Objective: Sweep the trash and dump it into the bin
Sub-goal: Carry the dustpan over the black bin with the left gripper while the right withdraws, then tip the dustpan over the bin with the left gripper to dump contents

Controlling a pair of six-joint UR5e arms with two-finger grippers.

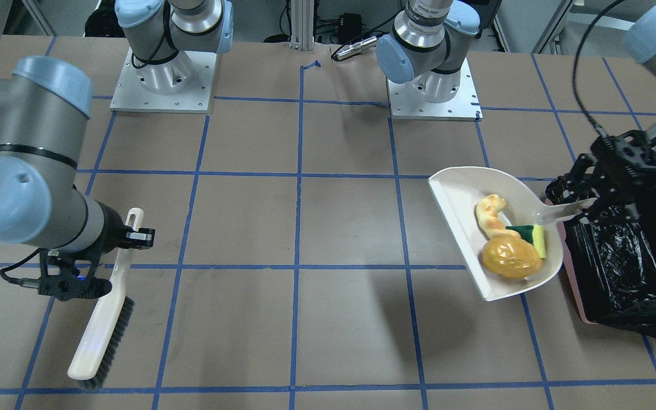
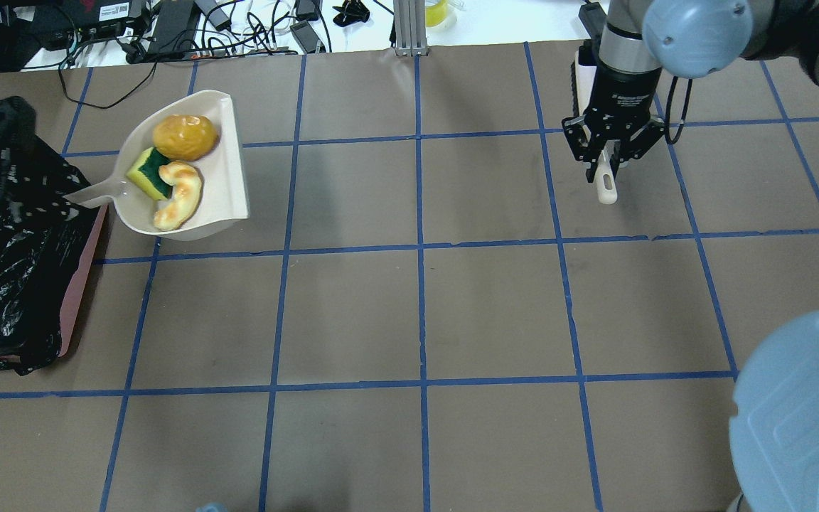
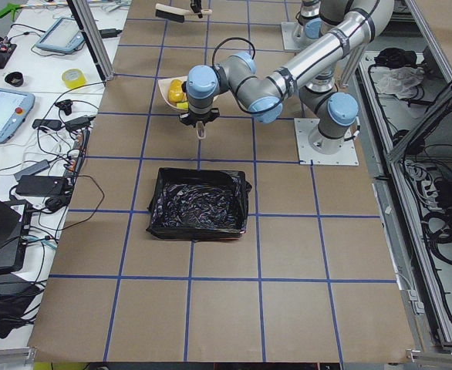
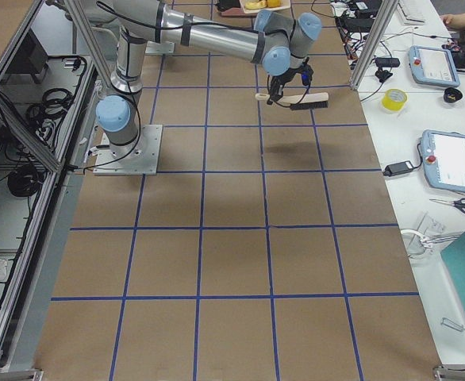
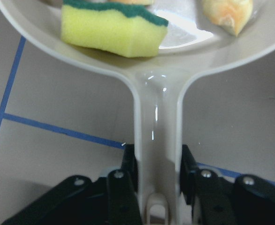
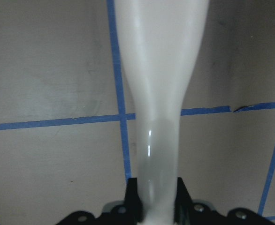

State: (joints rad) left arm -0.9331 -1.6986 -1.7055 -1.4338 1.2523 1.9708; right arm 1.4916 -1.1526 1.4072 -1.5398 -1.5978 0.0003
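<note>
Your table (image 1: 248,216) is brown paper marked into squares with blue tape. All 3 pieces of trash lie in the white dustpan (image 1: 464,188): the golden-brown lump (image 1: 510,257) near one side wall, the curved tan piece (image 1: 490,216) beside it, and the yellow sponge with its green face (image 1: 533,236) touching both, nearest the handle. The pan sits just beside the bin (image 1: 618,273), a pink box lined with a crinkled black bag. The left gripper (image 1: 587,208) hangs over the bin's edge, its jaws clamped on the pan's handle. Well apart, on the far side of the table, the right gripper (image 1: 128,236) has its jaws closed around the handle of the white brush (image 1: 103,324), black bristles angled down.
</note>
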